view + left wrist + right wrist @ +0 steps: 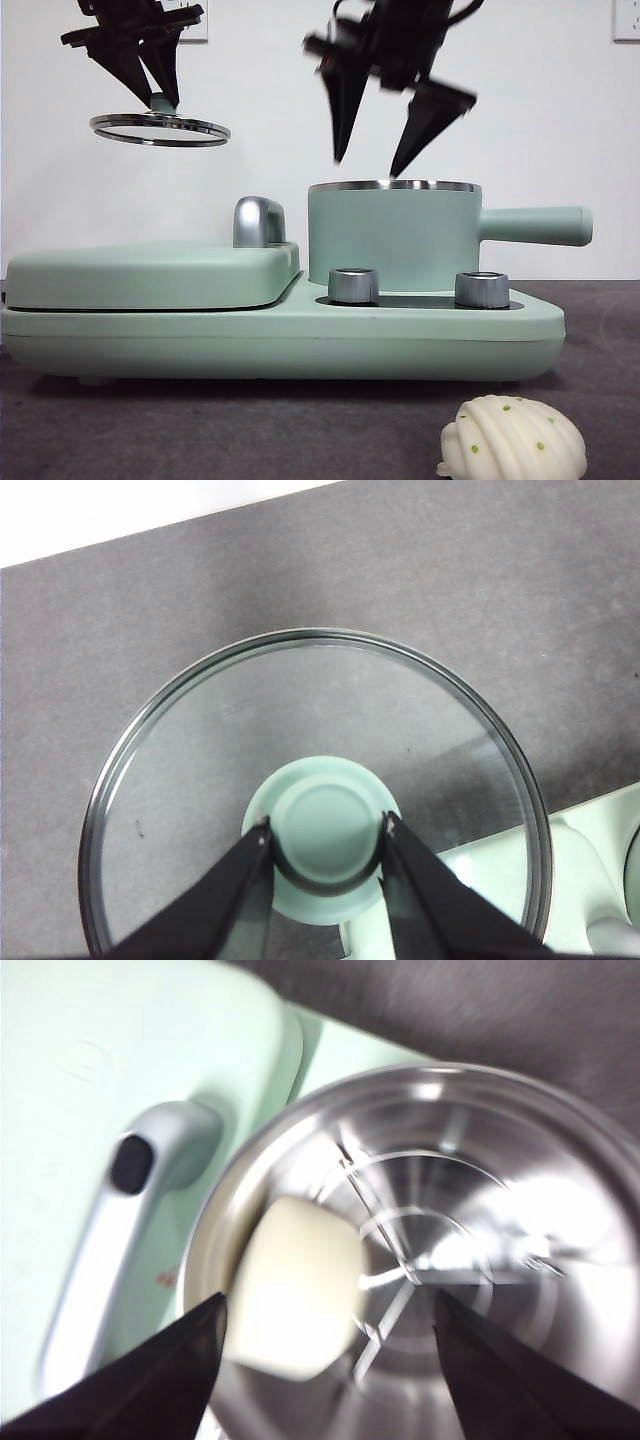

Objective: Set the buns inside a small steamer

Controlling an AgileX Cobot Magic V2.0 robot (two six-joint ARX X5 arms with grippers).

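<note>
Steamer (393, 232) holds the cream bun (295, 1300); right gripper (385, 165), spread and empty, hovers above it. Ridged bun (513, 440) lies in front of the steamer, below the handle; left gripper (325, 845) pinches the lid's knob (325, 832).

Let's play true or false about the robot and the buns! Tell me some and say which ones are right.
1. The left pincer holds the glass lid up in the air by its knob. True.
2. The smooth cream bun lies inside the steamer. True.
3. The ridged white bun is in the steamer too. False: it lies on the table in front of the cooker.
4. The right pincer is shut on a bun. False: it is open and empty above the steamer.
</note>
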